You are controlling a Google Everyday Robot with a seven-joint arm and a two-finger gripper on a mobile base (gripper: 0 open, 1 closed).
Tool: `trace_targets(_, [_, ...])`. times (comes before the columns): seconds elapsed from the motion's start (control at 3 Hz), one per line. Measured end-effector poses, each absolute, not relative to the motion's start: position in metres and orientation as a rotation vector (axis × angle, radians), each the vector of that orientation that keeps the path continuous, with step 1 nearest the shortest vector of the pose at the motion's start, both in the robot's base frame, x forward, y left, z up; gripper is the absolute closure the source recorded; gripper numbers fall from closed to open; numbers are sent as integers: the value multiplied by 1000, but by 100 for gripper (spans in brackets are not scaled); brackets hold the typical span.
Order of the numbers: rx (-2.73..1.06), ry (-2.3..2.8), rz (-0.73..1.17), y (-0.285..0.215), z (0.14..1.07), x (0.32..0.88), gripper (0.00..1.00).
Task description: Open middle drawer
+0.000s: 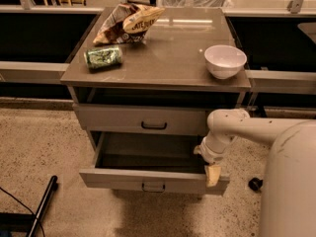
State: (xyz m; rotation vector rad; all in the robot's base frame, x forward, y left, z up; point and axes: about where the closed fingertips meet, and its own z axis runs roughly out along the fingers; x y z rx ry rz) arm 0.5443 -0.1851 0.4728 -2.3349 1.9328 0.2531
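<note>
Gripper [213,175] at right end of middle drawer [113,178], tip down at front's top edge. Gripper mostly open and closing, nothing grasped yet. Drawer front stretched leftward from gripper, standing well out, interior exposed. Pull handle [153,186] left of gripper, untouched. Top drawer [113,117] above-left, closed.

No pull under way. Gripper is off-centre, so pull is to be kept straight outward and slow, racking avoided, and stopped before end of travel.
</note>
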Motion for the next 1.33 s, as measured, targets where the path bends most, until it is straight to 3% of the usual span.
trace_targets(0.67, [-2262,2006,270,-202,449,578,65])
trace_targets(1.33, [-2244,2037,291,-201,422,573,79])
